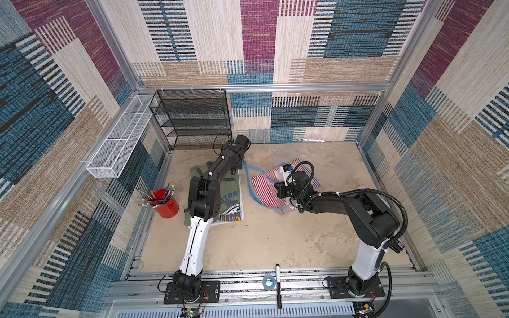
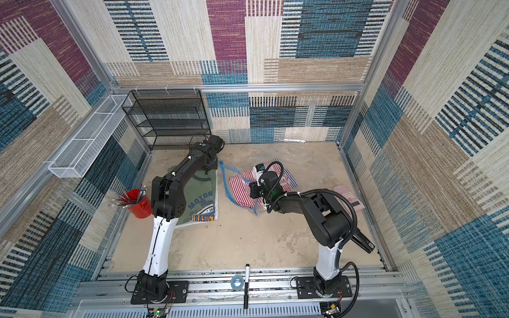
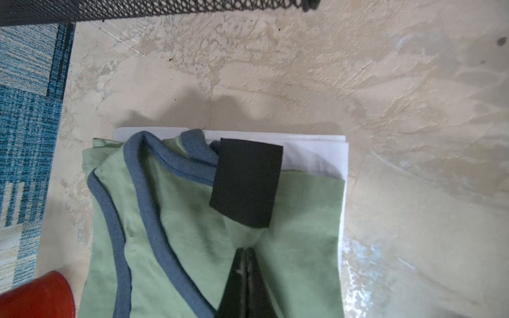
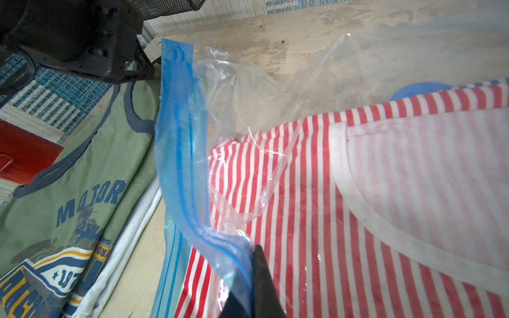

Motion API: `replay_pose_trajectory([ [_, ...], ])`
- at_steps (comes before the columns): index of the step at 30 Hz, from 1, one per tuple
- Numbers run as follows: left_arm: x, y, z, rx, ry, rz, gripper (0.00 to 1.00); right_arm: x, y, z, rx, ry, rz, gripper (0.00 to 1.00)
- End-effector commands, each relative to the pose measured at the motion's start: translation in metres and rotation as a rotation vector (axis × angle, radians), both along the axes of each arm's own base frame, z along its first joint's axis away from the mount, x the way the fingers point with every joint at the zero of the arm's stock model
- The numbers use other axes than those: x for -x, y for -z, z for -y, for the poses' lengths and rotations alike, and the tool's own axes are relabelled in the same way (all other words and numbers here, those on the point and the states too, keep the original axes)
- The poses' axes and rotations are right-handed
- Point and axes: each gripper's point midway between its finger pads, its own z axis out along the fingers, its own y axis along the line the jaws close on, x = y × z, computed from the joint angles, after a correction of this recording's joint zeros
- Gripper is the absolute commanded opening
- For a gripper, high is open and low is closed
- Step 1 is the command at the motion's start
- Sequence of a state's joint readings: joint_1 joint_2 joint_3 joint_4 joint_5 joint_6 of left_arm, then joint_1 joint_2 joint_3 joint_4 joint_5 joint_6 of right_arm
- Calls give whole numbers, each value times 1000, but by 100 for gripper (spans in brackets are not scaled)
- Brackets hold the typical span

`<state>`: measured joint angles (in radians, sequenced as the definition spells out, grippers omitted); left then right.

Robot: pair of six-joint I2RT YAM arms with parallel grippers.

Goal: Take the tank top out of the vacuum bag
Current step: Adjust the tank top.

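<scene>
White-and-black arms (image 1: 197, 239), black corrugated cables (image 1: 403, 212)

Clear vacuum bag (image 4: 248, 90): glossy, crinkled plastic; red-and-white striped tank top (image 4: 303, 220) and green tank top (image 3: 187, 220): matt cloth.

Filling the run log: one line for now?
left jaws: shut above green tank top | right jaws: shut on vacuum bag | striped top: inside bag

Bright, even light fills both top views, shadows faint; the patchwork woven walls (image 1: 68, 82) bow at the edges. The left wrist view shows a soft shadow on the mottled beige surface (image 3: 303, 82). In the right wrist view the clear crinkly plastic vacuum bag (image 4: 248, 90) glints, its far side blurred.
</scene>
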<state>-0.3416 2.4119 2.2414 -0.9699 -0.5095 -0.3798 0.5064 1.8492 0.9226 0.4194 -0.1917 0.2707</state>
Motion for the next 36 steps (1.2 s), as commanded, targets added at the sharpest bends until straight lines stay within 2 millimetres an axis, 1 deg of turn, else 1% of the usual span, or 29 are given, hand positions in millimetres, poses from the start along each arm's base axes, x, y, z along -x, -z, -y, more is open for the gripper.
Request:
replay_pose_trajectory([
  [1,0,-16,6,42,19,46,0,-1,-5,-3,-10,-9,10,0],
  [7,-1,-39,14,121,56,181,0,-1,-4,-3,-8,-10,7,0],
  [12,-8,-43,33,196,139,219,0,-1,-3,-3,-6,-9,7,0],
  [14,-10,-44,36,202,145,232,0,-2,-2,-3,-4,-9,6,0],
  [20,-19,-39,40,211,149,245,0,-1,-2,-3,-2,-9,4,0],
  [26,-25,-17,48,213,183,184,0,-1,-3,-3,-4,-13,4,0],
  [27,-25,-15,50,216,193,178,0,-1,-2,-4,-4,-13,4,0],
  [29,-25,-15,60,253,243,168,0,-1,-2,-3,-4,-12,2,0],
  [30,-24,-17,61,258,254,172,0,-2,-3,-3,-4,-11,4,0],
  [31,-23,-20,61,262,257,175,1,-1,-3,-4,-5,-13,4,0],
  [32,-21,-24,61,265,264,177,10,-2,-3,-3,-5,-12,4,0],
  [33,-18,-29,60,263,267,181,21,-1,-2,-3,-4,-12,3,0],
  [34,-11,-35,57,259,263,183,30,-2,-3,-4,-4,-13,4,0],
  [35,-3,-41,54,252,254,186,34,-1,-2,-4,-3,-14,0,0],
  [36,8,-45,48,230,233,186,35,-1,-2,-4,-3,-13,0,0],
])
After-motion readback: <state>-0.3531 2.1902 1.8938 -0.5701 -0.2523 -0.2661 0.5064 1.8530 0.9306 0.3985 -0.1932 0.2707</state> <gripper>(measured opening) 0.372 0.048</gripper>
